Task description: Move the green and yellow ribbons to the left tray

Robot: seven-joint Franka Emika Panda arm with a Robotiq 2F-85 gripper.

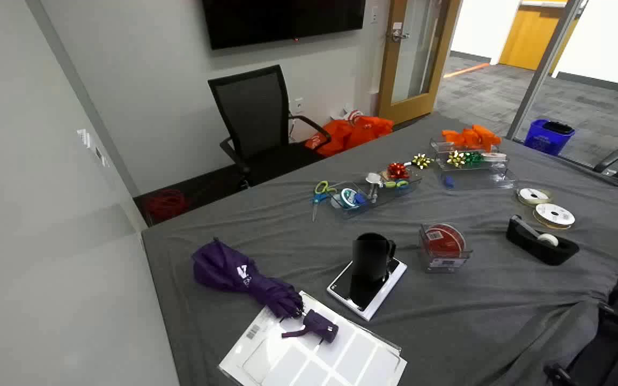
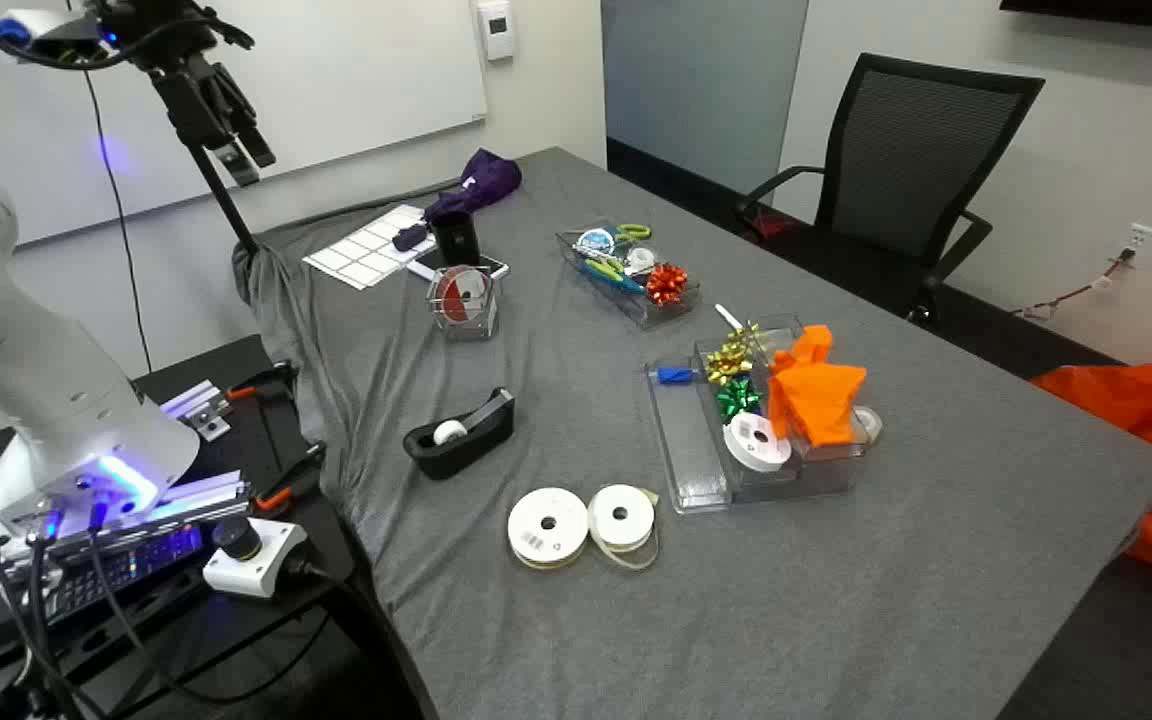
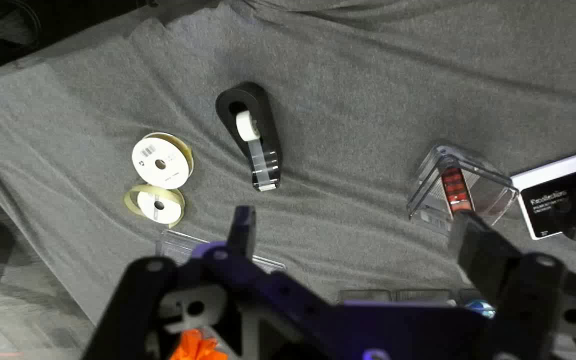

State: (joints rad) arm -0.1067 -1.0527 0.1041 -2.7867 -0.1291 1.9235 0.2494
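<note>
1. A green bow (image 2: 736, 398) and a yellow bow (image 2: 729, 362) are placed side by side in the middle step of a clear stepped tray (image 2: 681, 440). A second yellow bow (image 1: 421, 161) is seen just beside the tray's end; whether the tray is touched by it cannot be told.
2. In the same step, a white spool (image 2: 758, 450) is set next to the green bow. Directly behind, an orange bundle (image 2: 821, 400) is raised above the bows, and from that side they are obstructed. In the lowest step a blue object (image 2: 676, 375) is found.
3. On the bench (image 2: 836, 600), near this tray, two white spools (image 2: 548, 542) are laid together. Farther along, a black tape dispenser (image 2: 476, 438) and a clear holder (image 2: 468, 328) with a red spool (image 2: 453, 298) are seen.
4. By a low clear tray (image 2: 651, 312), a red bow (image 2: 666, 284) and scissors (image 2: 604, 269) are contained.
5. Well apart, a black mug (image 1: 369, 252) is stood on a flat box (image 1: 360, 298), and a purple umbrella (image 1: 234, 276) is laid partly over white sheets (image 1: 341, 356).
6. The pincer (image 3: 352, 220) is held in the air, higher than the bows and well apart from them. In the wrist view its fingers (image 3: 243, 235) are spread widely, with grey cloth seen between; it is released.
</note>
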